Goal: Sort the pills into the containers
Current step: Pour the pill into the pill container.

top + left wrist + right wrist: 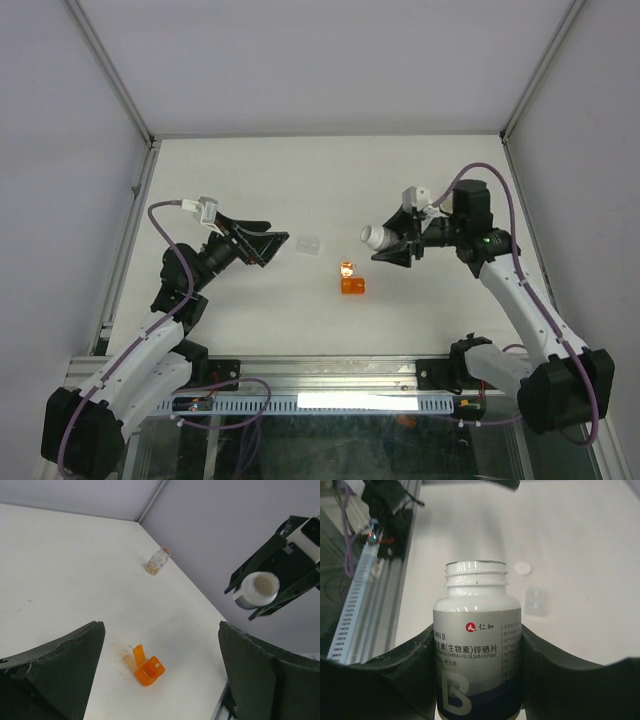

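White bottle (477,595) clamped in right gripper (478,630)

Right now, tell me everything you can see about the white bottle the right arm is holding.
The white bottle is glossy plastic with a threaded neck and no cap. Its label is pale above and dark blue below, with a large B, a red logo and Chinese print. The right pincer clamps its body and holds it off the table, tipped sideways, open mouth toward the middle. Only the pincer touches it. Its contents cannot be made out.
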`<state>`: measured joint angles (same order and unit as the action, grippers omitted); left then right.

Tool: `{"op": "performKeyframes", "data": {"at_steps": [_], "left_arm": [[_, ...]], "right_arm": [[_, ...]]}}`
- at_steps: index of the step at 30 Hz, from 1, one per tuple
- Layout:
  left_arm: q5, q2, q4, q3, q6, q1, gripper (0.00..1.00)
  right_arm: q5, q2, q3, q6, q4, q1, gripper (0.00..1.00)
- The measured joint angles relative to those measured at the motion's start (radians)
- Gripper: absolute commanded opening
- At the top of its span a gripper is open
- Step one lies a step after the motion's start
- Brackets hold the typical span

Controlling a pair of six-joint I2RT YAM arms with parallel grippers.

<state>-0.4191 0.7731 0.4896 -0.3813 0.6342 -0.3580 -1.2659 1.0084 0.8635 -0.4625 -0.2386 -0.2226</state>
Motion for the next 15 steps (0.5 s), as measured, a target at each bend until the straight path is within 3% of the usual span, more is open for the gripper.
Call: {"op": "performKeyframes", "data": {"at_steps": [6, 15], "left_arm": [[0.080, -0.018, 0.000, 0.079, -0.027, 0.000, 0.99], [0.117, -0.048, -0.037, 0.092, -0.097, 0.000, 0.99]], "right_arm": [[0.144, 0.203, 0.000, -0.396, -0.336, -0.103, 0.00], [0.383, 0.352, 0.000, -0.506, -0.419, -0.223, 0.00]]}}
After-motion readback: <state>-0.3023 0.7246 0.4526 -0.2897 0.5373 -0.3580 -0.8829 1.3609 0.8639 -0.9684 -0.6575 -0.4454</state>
